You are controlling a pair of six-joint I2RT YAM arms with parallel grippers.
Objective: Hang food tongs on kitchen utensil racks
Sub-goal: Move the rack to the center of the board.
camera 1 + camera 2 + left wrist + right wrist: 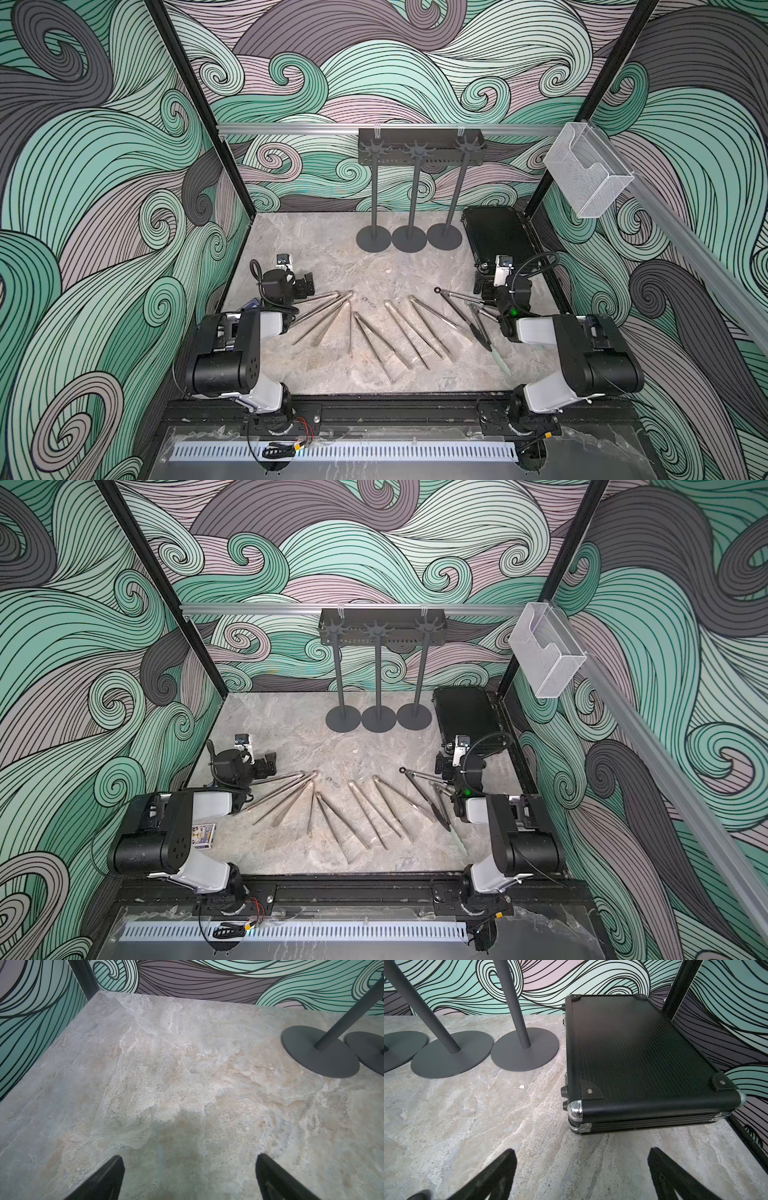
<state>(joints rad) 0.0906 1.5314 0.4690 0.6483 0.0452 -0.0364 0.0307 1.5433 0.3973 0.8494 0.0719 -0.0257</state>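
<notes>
You've got the food tongs (392, 309) all flat on the table (324, 257), abt eight fanned in an arc across the front half btwn the two arms, hinge ends twd the back, tips twd the front. Mostly bare steel; at the fan's right end a black-tipped pair (480, 337) and a pale-green-tipped pair (502, 362) overlap, partly under the right arm, and the leftmost steel pairs run under the left arm. The kitchen utensil racks (413, 195) stand upright in a row at back centre: three dark grey poles, round bases edge to edge or nearly, hook stars on top, well apart from the tongs. Your left gripper (189, 1157) is spread wide w/ nothing btwn its fingers, over bare table just behind the fan's left end; its wrist view shows the leftmost rack base ahead. Your right gripper (582, 1151) is likewise spread wide and holds nothing, over bare table behind the fan's right end, facing a closed black case (643, 1049) that lies flat in the back right corner, just beside the rightmost rack base. Behind the rack tops a black perforated shelf (436, 160) hangs on the back rail; a clear mesh box (586, 174) is fixed to the right side rail. A small printed box (203, 835) lies by the left arm.
</notes>
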